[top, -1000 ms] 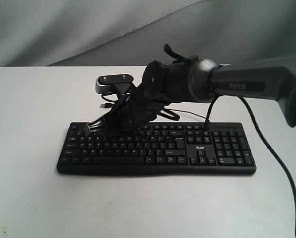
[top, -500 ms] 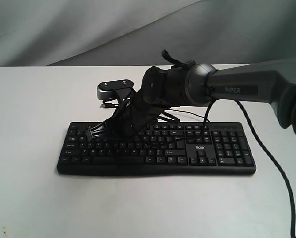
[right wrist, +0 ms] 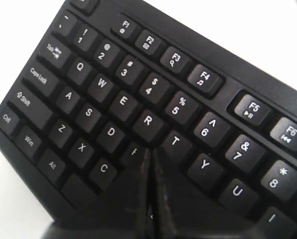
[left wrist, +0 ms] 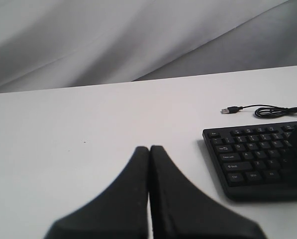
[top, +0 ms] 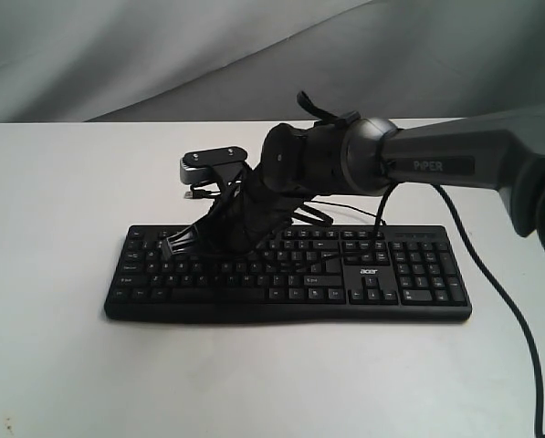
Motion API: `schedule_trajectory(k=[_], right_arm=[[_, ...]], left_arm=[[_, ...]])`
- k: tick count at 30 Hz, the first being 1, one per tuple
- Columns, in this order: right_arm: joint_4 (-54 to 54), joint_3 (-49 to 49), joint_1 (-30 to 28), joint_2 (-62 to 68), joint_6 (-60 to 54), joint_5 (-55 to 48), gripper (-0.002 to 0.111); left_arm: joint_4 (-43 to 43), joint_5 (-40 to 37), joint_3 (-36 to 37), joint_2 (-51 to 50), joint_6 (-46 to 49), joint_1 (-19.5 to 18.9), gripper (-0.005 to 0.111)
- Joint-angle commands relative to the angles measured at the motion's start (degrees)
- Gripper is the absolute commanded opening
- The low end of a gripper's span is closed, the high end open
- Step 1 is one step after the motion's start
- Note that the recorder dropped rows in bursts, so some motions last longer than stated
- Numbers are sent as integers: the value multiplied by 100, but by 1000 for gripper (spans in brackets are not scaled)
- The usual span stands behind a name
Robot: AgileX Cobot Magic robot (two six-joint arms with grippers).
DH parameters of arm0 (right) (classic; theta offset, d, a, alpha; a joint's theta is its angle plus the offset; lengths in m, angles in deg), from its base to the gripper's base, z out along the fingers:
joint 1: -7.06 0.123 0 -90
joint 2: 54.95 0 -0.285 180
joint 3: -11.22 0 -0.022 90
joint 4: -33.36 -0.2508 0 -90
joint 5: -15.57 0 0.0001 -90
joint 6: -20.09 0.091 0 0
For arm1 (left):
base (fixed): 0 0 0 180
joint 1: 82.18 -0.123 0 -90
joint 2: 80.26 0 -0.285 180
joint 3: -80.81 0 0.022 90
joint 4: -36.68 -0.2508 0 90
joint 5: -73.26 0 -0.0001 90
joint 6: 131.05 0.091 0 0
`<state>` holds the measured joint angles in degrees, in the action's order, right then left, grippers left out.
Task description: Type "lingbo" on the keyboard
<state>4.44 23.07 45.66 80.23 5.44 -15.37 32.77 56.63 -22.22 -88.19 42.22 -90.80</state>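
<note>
The black keyboard (top: 382, 274) lies flat on the white table, acer logo toward its right side. My right arm reaches across it to its left half. The right gripper (top: 173, 245) is shut with nothing in it. In the right wrist view its joined tips (right wrist: 150, 152) sit low over the keyboard (right wrist: 123, 99) between the F and T keys, hiding the keys beneath; I cannot tell if they touch one. The left gripper (left wrist: 149, 149) is shut and empty above bare table, off the Esc end of the keyboard (left wrist: 252, 149). It is outside the exterior view.
The thin black USB cable (left wrist: 267, 110) lies loosely coiled on the table behind the keyboard, its plug (left wrist: 228, 110) unconnected. The right arm's own cable (top: 491, 274) hangs down past the number pad. A grey cloth backdrop (top: 117, 55) closes off the far side.
The right gripper has dropped slightly toward the keys on the keyboard's left half, then held still over the last half second.
</note>
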Motion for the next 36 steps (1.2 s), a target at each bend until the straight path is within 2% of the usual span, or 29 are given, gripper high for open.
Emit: schedule_trajectory(k=[1, 17, 24, 28, 31, 36], right_arm=[[39, 31, 4, 34, 6, 72, 0], [-8, 31, 4, 152, 6, 33, 0], [159, 31, 4, -239, -9, -7, 0], [190, 31, -131, -308, 122, -500, 0], [264, -120, -131, -308, 105, -490, 0], [-196, -297, -131, -308, -290, -311, 0]], left_arm=[[46, 26, 25, 15, -23, -11, 1], [46, 26, 25, 15, -23, -11, 1], [46, 26, 25, 15, -23, -11, 1], [46, 26, 25, 15, -23, -11, 1], [46, 26, 25, 15, -23, -11, 1], [46, 26, 25, 15, -23, -11, 1]])
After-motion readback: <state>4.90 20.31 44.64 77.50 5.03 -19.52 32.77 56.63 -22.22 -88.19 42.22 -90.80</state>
